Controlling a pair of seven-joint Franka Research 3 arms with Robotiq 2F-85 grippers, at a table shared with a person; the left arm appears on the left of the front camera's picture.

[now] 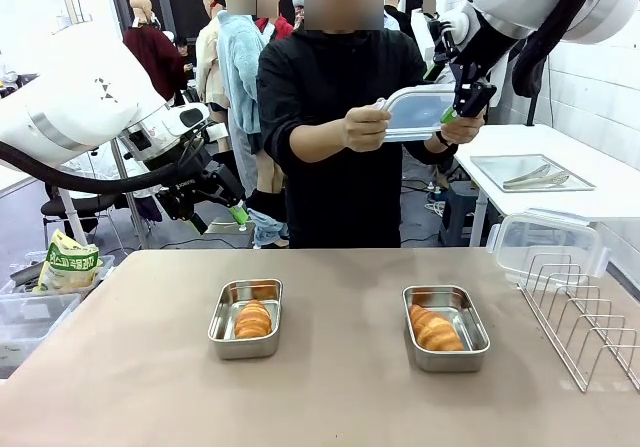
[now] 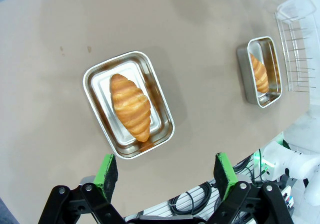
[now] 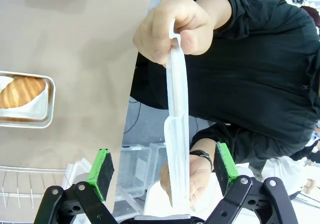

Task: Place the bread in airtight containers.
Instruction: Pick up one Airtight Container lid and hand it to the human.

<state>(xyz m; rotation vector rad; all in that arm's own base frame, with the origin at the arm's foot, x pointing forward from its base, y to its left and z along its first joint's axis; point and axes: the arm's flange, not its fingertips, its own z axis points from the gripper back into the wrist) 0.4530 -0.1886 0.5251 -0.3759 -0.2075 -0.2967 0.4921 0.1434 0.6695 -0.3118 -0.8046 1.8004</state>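
Bread part looks done imo: left croissant point(image 1: 253, 319) lies in the left tin point(image 1: 245, 350) and right croissant point(image 1: 435, 329) in the right tin point(image 1: 450, 361). Both tins are open-topped, mid table, so the lids are what's left. Person at the far side holds a clear lid point(image 1: 418, 115) up w/ both hands point(image 1: 368, 127), edge-on between the pads of my right gripper point(image 3: 162, 156), which reads as a handover. Its jaws are wide, pads either side of the lid, not touching afaict. Left gripper point(image 2: 165, 164) is also wide, empty, raised at far left and looking down at the left tin, prob on standby. Second lid point(image 1: 545, 239) leans by the wire rack point(image 1: 590, 317), right side.
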